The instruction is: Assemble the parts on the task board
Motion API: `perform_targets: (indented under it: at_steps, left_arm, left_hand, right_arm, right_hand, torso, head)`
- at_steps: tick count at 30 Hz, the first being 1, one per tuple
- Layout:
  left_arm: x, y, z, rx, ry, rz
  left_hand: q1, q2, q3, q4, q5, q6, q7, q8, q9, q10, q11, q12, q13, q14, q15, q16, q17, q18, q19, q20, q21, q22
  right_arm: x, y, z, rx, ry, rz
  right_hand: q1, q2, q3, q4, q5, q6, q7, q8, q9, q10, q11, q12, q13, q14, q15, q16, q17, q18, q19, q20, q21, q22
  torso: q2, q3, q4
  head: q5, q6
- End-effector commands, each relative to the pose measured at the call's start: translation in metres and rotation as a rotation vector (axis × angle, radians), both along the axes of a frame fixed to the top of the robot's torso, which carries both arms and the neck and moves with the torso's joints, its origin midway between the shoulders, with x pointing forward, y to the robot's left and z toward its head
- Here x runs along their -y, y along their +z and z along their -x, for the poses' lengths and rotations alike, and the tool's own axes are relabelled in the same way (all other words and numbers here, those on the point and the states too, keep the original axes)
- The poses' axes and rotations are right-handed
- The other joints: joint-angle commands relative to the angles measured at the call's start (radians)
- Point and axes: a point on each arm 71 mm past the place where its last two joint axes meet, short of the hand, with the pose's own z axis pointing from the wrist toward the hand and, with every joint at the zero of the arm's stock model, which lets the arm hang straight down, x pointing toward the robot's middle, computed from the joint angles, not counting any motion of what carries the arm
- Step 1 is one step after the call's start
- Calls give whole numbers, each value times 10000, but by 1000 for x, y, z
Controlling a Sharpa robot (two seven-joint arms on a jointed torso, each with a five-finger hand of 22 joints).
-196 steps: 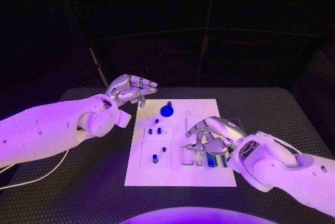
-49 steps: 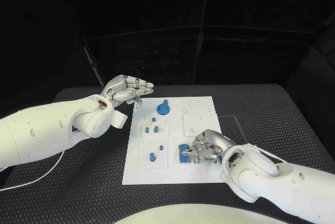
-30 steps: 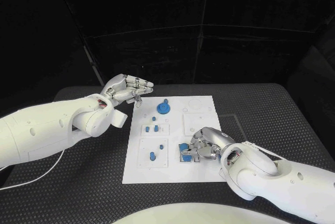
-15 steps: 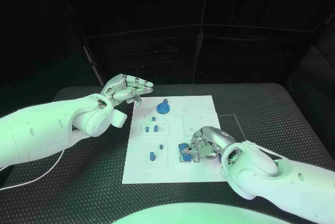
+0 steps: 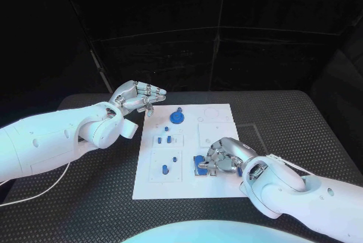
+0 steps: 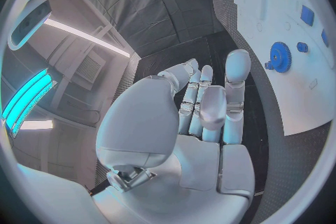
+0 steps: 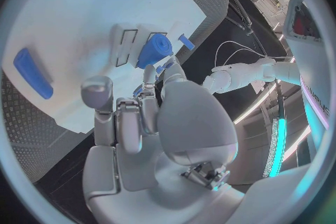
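Left hand (image 5: 138, 98): raised above the desk (image 5: 91, 190), just off the far left corner of the task board (image 5: 189, 188); fingers (image 6: 237, 70) curled loosely inward, holding nothing.

Task board: white plate at mid-desk, no legible writing. Blue gear (image 5: 177, 117) near its far edge, close to the left hand; small blue parts (image 5: 168, 140) in the left-column recesses, another blue part (image 5: 165, 170) nearer the front.

Right hand (image 5: 224, 156): lowered onto the board's right half, fingers (image 7: 97, 95) bent down around a blue part (image 5: 199, 165) in the slotted holder; whether they grip it cannot be told.

Open desk lies all around the board.
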Motion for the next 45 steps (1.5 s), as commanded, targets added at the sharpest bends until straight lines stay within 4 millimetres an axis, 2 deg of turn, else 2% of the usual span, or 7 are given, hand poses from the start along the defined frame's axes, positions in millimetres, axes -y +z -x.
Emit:
perform_targets:
  at_steps: [1, 24, 45]
  left_arm:
    - [1, 1, 0, -2, -77, 72]
    - [0, 0, 1, -30, -73, 62]
    - [0, 0, 1, -40, -67, 54]
  left_hand:
    - [-102, 50, -7, -16, -35, -74, -17, 12, -11, -78, -22, 51, -12, -67, 14, 5, -3, 161, -52, 4, -77, -20]
    - [-102, 50, -7, -16, -35, -74, -17, 12, -11, -78, -22, 51, -12, -67, 14, 5, -3, 161, -52, 4, -77, -20]
    - [-102, 50, -7, -16, -35, -74, -17, 12, -11, -78, -22, 51, -12, -67, 14, 5, -3, 161, -52, 4, -77, -20]
  right_arm:
    - [0, 2, 2, -13, 162, -398]
    - [10, -1, 3, -388, 432, 52]
    - [4, -8, -3, -530, 291, 216]
  right_hand:
    - [-30, 13, -4, 75, 34, 12, -70, 51, 13, 54, 42, 67, 418, 1058, -73, 55, 2632, -132, 53, 13, 40, 14]
    - [248, 61, -21, -18, 83, 20, -100, 43, 20, 58, 13, 60, 426, 1058, -97, 55, 2632, -134, 53, -8, 65, 47]
    - [323, 160, -11, -21, 107, 33, -105, 37, 19, 63, 7, 63, 436, 1058, -103, 55, 2632, -135, 50, -16, 71, 56]
  torso:
    - [-5, -2, 0]
    - [1, -7, 10]
    - [11, -12, 22]
  head:
    - [19, -1]
    - [31, -41]
    - [58, -66]
